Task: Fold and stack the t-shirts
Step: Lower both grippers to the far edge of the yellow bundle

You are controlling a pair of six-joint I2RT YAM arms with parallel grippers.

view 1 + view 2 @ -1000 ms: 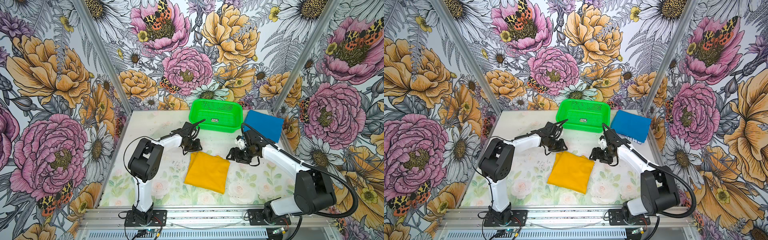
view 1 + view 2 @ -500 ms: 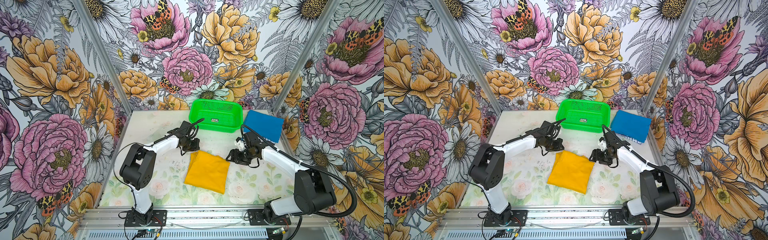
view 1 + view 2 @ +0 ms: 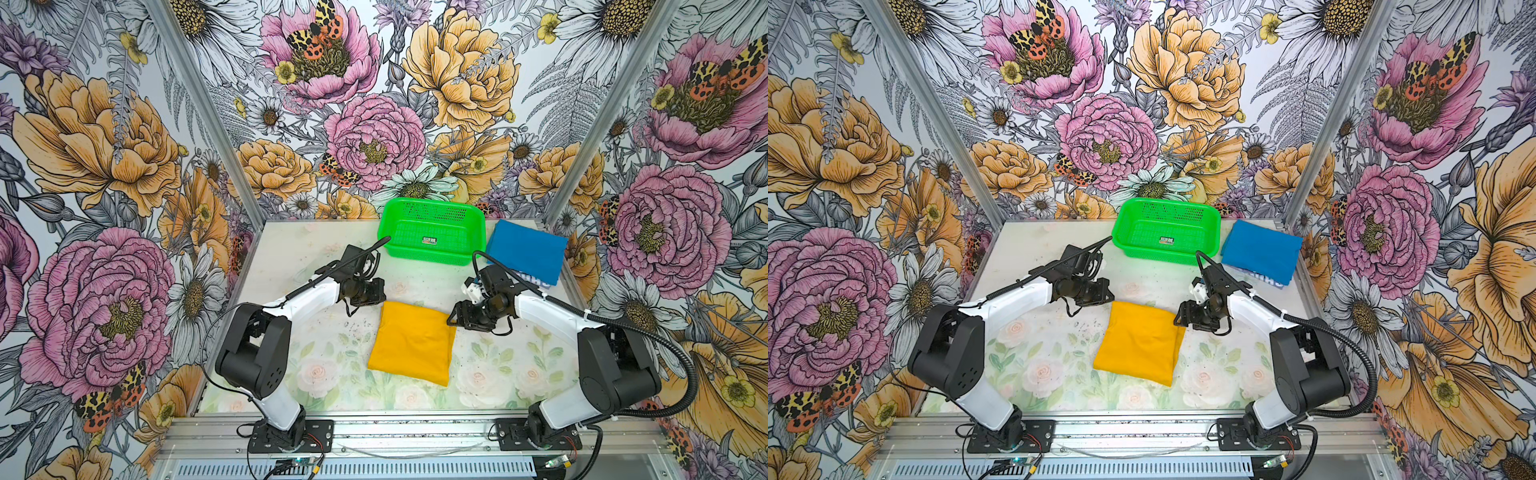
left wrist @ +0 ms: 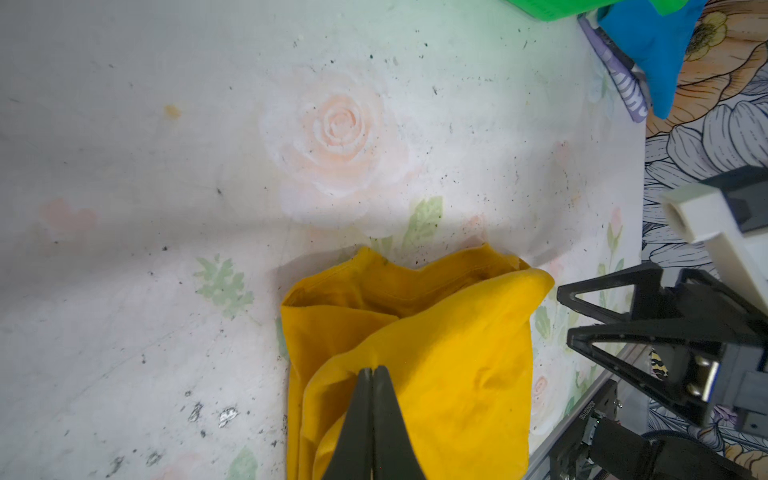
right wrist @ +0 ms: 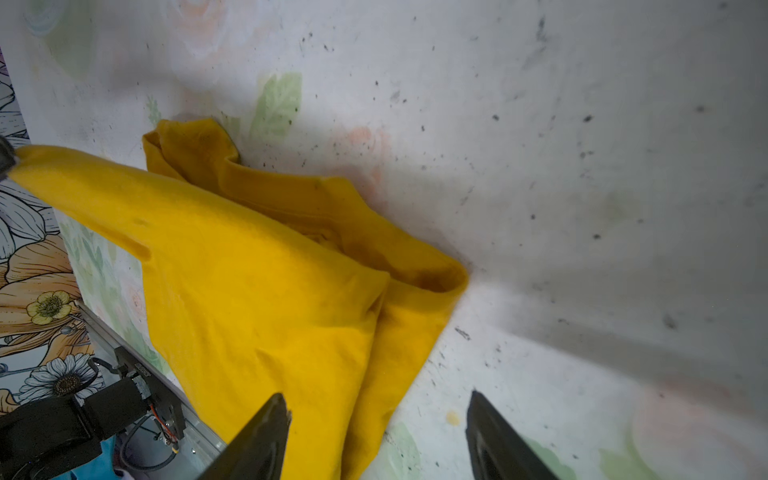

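Left gripper (image 3: 381, 299) and right gripper (image 3: 453, 322) at a folded yellow shirt (image 3: 409, 345).
The yellow shirt lies in the middle of the table (image 3: 324, 374), folded into a rough rectangle. The left gripper's jaws are pressed together on its far left corner, which seems pinched and slightly raised. The right gripper's jaws stand apart over the far right corner, holding nothing. The blue shirt (image 3: 525, 249) lies folded at the far right, just beside the green basket (image 3: 428, 257).
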